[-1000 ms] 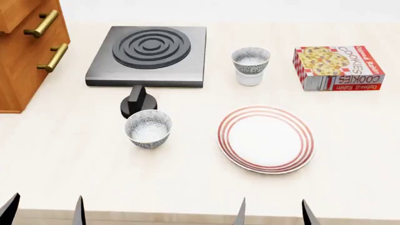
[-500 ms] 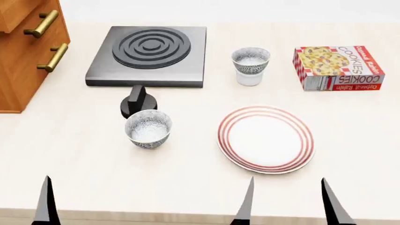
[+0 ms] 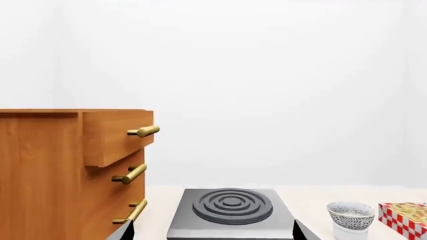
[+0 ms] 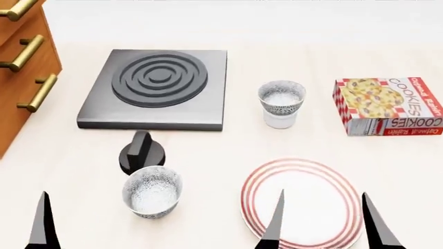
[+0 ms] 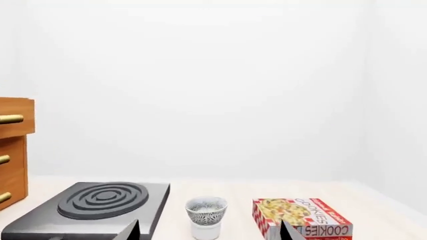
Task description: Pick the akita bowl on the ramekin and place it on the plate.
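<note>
Speckled akita bowl (image 4: 281, 98) perched on white ramekin (image 4: 280, 120); both end effectors open, empty.
Likely rigid, light, glossy-slick, breakable; pinch the rim wall, lift straight off toward plate (image 4: 302, 207).

Your head view has moved forward: the plate (image 4: 302, 203) and the twin bowl (image 4: 152, 191) now sit nearer the bottom edge. Your right gripper (image 4: 322, 220) has risen, its open fingers over the plate. Of your left gripper only one finger (image 4: 43, 222) shows.

Hotplate (image 4: 157, 88), knob (image 4: 142, 151), cookie box (image 4: 387, 106), drawers (image 4: 22, 67)
</note>
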